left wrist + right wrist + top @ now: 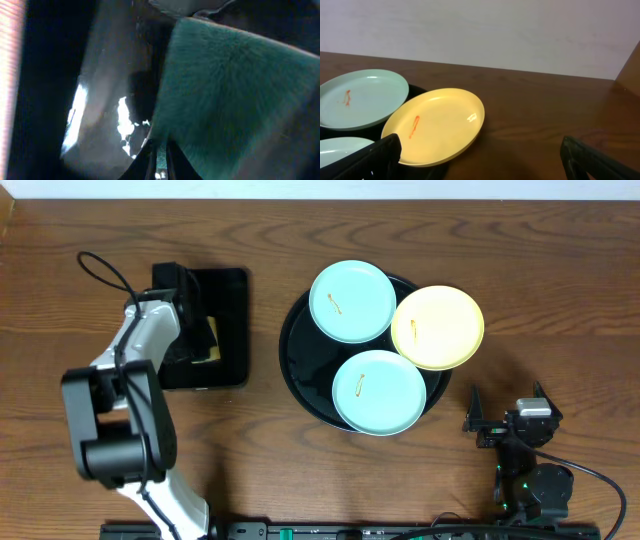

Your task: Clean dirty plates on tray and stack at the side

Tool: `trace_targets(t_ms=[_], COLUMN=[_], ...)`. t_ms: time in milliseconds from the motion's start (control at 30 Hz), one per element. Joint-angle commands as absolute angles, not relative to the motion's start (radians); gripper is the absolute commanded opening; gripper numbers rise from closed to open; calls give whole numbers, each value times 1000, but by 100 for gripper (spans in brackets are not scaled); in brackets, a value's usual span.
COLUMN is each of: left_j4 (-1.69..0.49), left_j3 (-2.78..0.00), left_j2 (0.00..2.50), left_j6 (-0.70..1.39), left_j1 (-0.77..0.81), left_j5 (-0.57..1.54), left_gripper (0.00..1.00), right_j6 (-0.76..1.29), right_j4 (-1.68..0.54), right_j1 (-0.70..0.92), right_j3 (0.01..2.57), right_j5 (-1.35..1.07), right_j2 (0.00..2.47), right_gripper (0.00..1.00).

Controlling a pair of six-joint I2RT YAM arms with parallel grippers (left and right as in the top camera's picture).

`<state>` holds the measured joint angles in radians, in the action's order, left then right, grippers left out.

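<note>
Plates (351,301), two blue, one yellow, on round black tray (306,363)

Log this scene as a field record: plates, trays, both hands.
plates: three on the round tray, each with an orange smear
upper blue plate: tray's far side
yellow plate: overhangs the tray's right rim
lower blue plate: tray's near side
left hand: over the rectangular tray; green pad fills its camera; grip unclear
right hand: open, empty, right of the round tray
stack at side: none yet
</note>
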<state>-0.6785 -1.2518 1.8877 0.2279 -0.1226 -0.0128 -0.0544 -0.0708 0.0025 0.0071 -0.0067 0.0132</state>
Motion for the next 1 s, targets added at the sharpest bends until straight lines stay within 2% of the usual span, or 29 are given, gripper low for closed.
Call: trace_targets(t_ms=[0, 167, 300, 967], left_j4=[-689, -733, -750, -590], left_j3=[-1257, -1257, -1247, -1176], left_j2=[1737, 1615, 1627, 1973], left_j6=[221, 242, 242, 233], left_j1=[-125, -125, -125, -80], left_j5=[35, 45, 45, 97], left_gripper=[11, 13, 13, 13], right_j6=[-38, -38, -38, -38], right_j4=[-75, -75, -75, -75], right_j1=[12, 12, 12, 12], right_j3=[5, 5, 5, 5], right_j5=[-4, -4, -4, -4], right_j2=[13, 13, 13, 13], right_gripper=[99, 99, 99, 99])
